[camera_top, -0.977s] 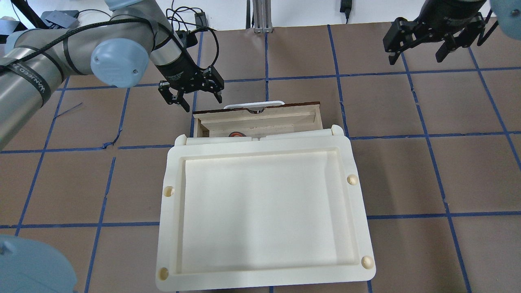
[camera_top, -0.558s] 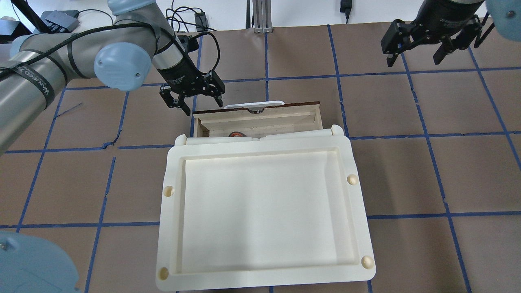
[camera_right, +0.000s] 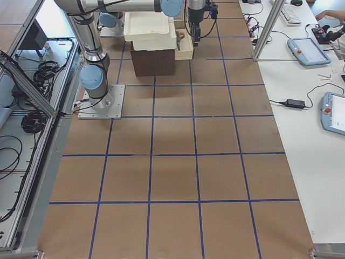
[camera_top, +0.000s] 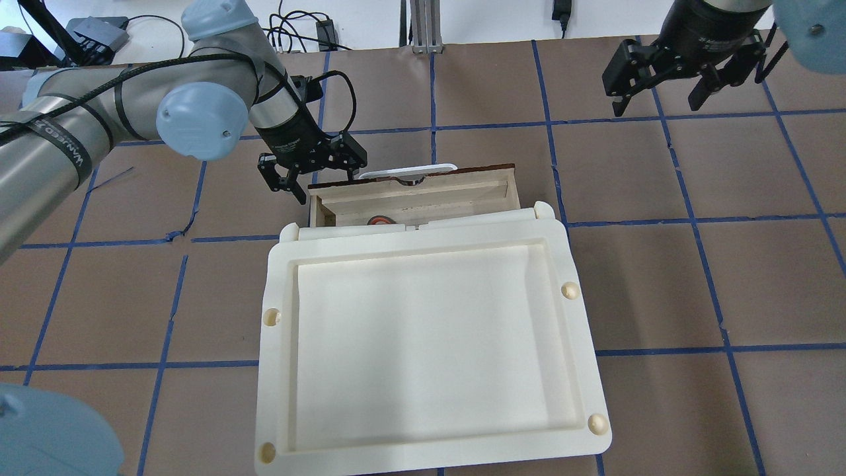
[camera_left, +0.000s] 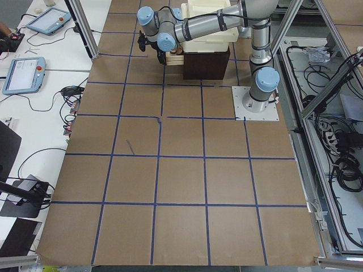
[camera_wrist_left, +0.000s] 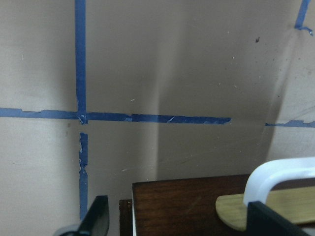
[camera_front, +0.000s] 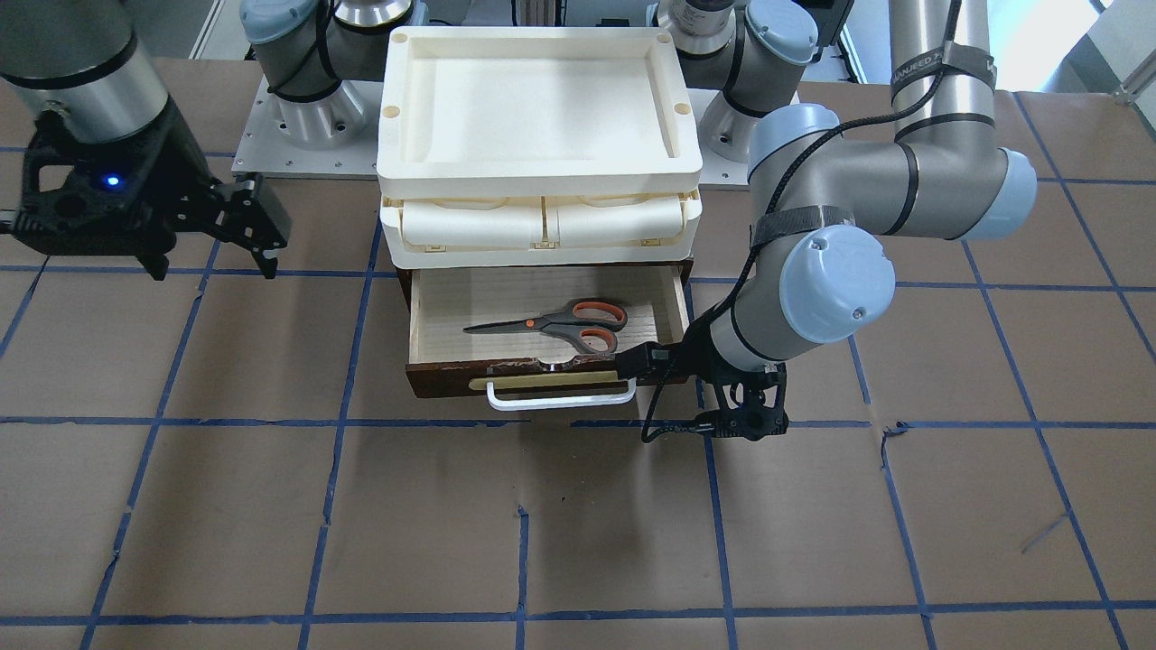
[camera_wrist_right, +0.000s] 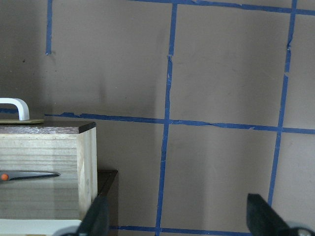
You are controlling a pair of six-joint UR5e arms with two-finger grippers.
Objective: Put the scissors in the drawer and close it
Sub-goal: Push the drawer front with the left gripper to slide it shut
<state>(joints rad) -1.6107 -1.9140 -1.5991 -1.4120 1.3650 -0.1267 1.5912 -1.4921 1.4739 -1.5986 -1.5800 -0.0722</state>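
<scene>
The scissors (camera_front: 560,325), with orange-and-grey handles, lie inside the open wooden drawer (camera_front: 452,302). In the overhead view only an orange handle (camera_top: 379,220) shows past the cream top. The drawer (camera_top: 423,192) is partly out, its white handle (camera_top: 410,170) facing away from the robot. My left gripper (camera_top: 324,182) is open and empty at the left end of the drawer's dark front (camera_wrist_left: 187,206). One finger (camera_front: 637,359) is against the front beside the handle (camera_front: 560,397). My right gripper (camera_top: 661,102) is open and empty, high at the far right, away from the drawer.
The cream plastic tray top (camera_top: 277,330) covers the unit over the drawer, with two small cream compartments (camera_front: 542,221) under it. Brown table (camera_top: 727,277) with blue tape lines lies all around. Cables lie at the far edge (camera_top: 310,26).
My left gripper has come down and in against the drawer's front left end. The drawer is still as far out as before and the unit has turned a little. My right gripper drifted slightly left.
</scene>
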